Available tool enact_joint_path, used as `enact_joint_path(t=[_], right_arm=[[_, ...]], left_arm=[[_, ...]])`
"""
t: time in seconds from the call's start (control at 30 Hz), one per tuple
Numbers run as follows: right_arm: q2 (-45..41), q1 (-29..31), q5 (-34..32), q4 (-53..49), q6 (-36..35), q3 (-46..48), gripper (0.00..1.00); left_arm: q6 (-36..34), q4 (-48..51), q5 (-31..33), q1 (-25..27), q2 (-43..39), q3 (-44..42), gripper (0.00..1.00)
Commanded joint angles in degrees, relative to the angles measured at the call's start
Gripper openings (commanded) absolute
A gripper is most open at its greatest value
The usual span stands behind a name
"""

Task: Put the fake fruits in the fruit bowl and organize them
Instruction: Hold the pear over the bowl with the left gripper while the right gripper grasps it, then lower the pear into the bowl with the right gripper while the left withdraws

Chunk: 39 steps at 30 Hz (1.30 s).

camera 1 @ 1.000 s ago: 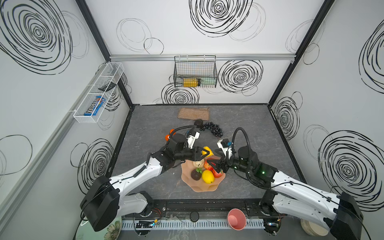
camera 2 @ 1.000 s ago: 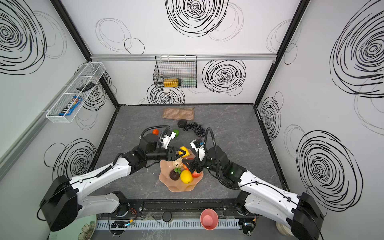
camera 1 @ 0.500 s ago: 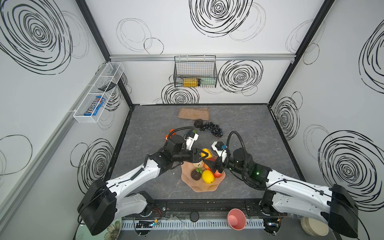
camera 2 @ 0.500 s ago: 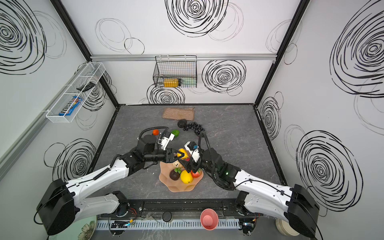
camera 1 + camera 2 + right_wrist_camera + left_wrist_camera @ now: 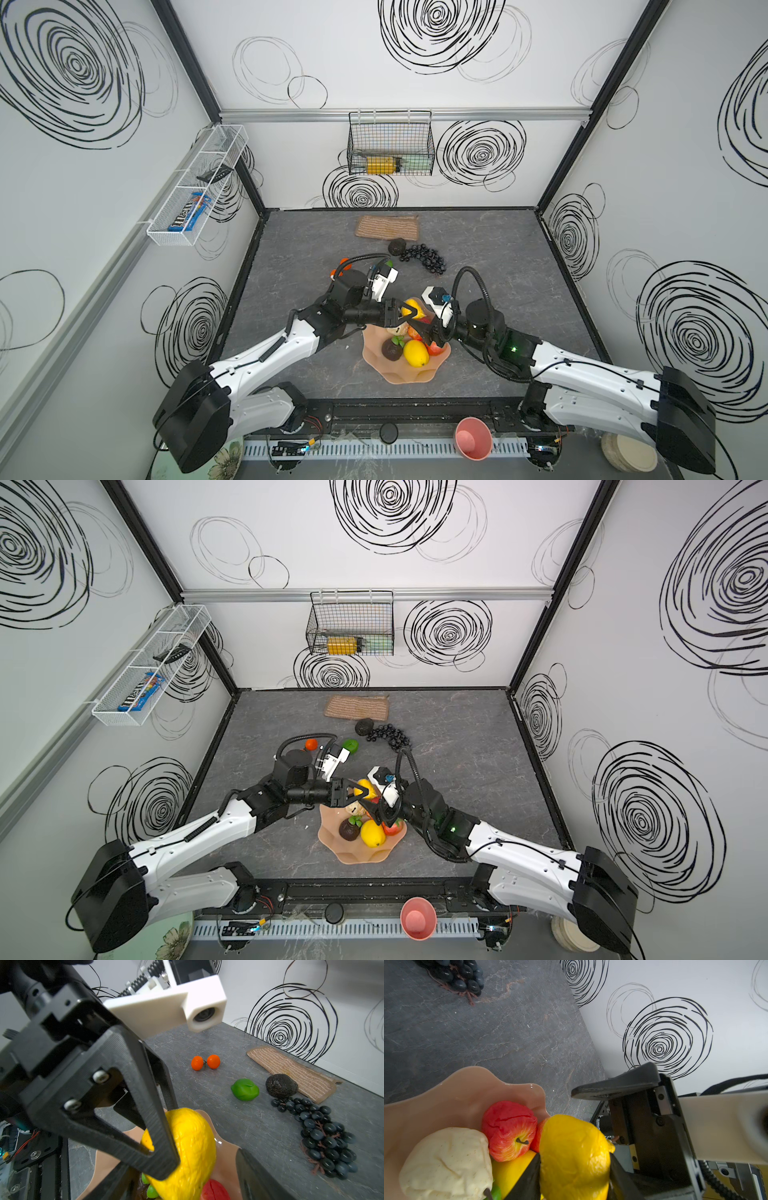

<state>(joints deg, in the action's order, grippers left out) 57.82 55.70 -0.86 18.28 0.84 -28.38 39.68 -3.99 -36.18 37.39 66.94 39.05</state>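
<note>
**Ana:** Right, the left gripper is clamped on a lemon, one finger on each flank, hanging just over the fruit bowl.

**Ben:** Why hold it up there and not drop it?

**Ana:** My guess is there's no free spot. Directly beneath its fingertips sit the apple, the pear and a second lemon, all packed tight.

**Ben:** And the right gripper?

**Ana:** Partly open with nothing gripped, meeting the left one tip to tip. The lemon sits between its fingers, and a sliver of bowl shows beside one of them. I'd call it a handover or a steadying move.

**Ben:** What's outside the bowl?

**Ana:** The two small tomatoes and the lime lie on the table near the left gripper's wrist. The avocado and the grape bunch, just beside each other, lie well beyond both grippers' tips.

**Ben:** Anything you can't see?

**Ana:** Plenty. In both top views the grippers cover the part of the bowl beneath them, and the left arm's cable masks most of the tomatoes. The left wrist view cuts off the lemon's lower end and shows only one right finger. There's also something green under the pear, and I can't tell what it is.
</note>
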Motion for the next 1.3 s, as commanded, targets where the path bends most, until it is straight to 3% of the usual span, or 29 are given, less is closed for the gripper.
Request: enact_joint_path(t=[0.0,0.3,0.73,0.9,1.27], right_arm=[[1.1,0.1,-1.6,3.4,-1.0,-0.2,0.74],[1.8,0.9,-0.8,4.6,-1.4,-0.2,0.8],[0.6,1.4,-2.2,4.3,-0.4,0.5,0.57],[1.3,1.4,-2.7,3.2,0.3,-0.4,0.51],[2.9,1.4,-3.0,1.0,2.1,-1.5,0.48]], left_arm=[[-0.9,-0.2,-2.5,0.5,-0.4,1.4,0.47],[-1.0,-0.6,-2.4,0.7,-0.2,1.1,0.47],[-0.5,-2.2,-2.3,0.7,1.2,1.2,0.47],[-0.4,-3.1,-1.6,0.5,1.1,1.0,0.52],[0.0,-4.1,-0.7,-1.3,-0.3,-0.9,0.65]])
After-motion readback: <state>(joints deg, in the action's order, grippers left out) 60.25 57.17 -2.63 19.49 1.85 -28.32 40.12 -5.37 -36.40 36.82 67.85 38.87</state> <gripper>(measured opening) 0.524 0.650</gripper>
